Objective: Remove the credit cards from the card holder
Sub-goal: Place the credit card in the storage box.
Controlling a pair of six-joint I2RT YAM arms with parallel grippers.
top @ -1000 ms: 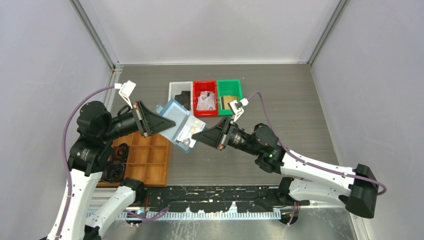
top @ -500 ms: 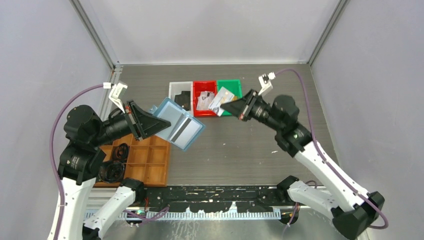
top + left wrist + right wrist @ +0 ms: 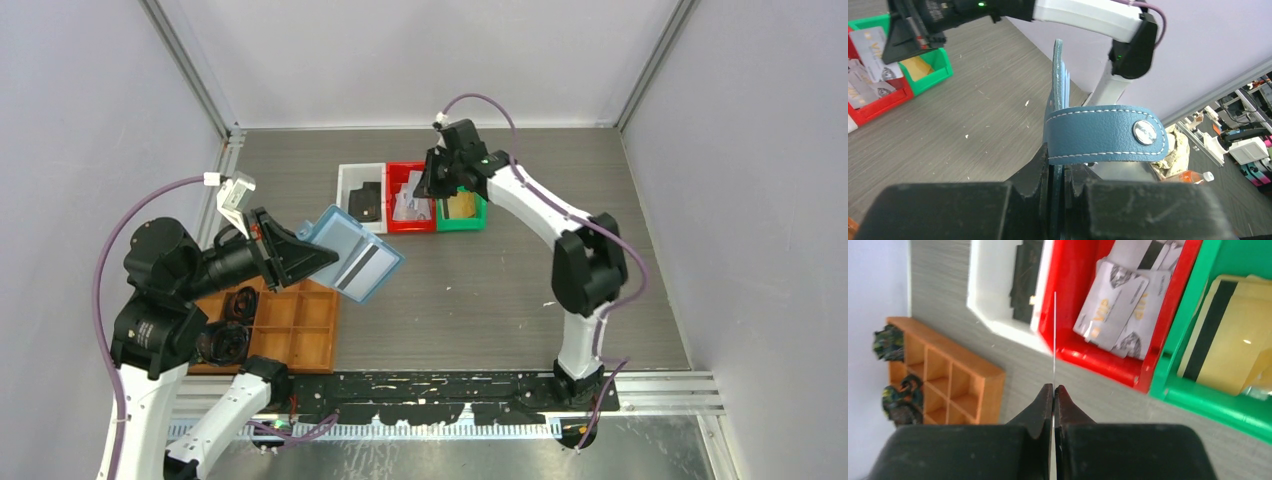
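My left gripper [image 3: 322,254] is shut on the light blue card holder [image 3: 358,258] and holds it open, tilted, above the table's left middle. In the left wrist view the card holder [image 3: 1058,100] stands edge-on between the jaws, its snap strap [image 3: 1105,134] folded to the right. My right gripper [image 3: 426,188] hangs over the red bin [image 3: 408,226], shut on a white credit card [image 3: 874,47]. The right wrist view shows this card [image 3: 1054,340] only as a thin edge rising from the gripper [image 3: 1054,390]. More silver credit cards [image 3: 1110,305] lie in the red bin.
A white bin [image 3: 352,175] holding a black card [image 3: 1023,280] holder, the red bin and a green bin [image 3: 465,222] with gold cards [image 3: 1228,350] stand in a row at the back middle. An orange-brown compartment tray [image 3: 295,325] sits at the near left under the left arm.
My right gripper has drawn a white card away from the card holder and carried it back over the red bin. The left gripper kept its hold and shifted slightly.
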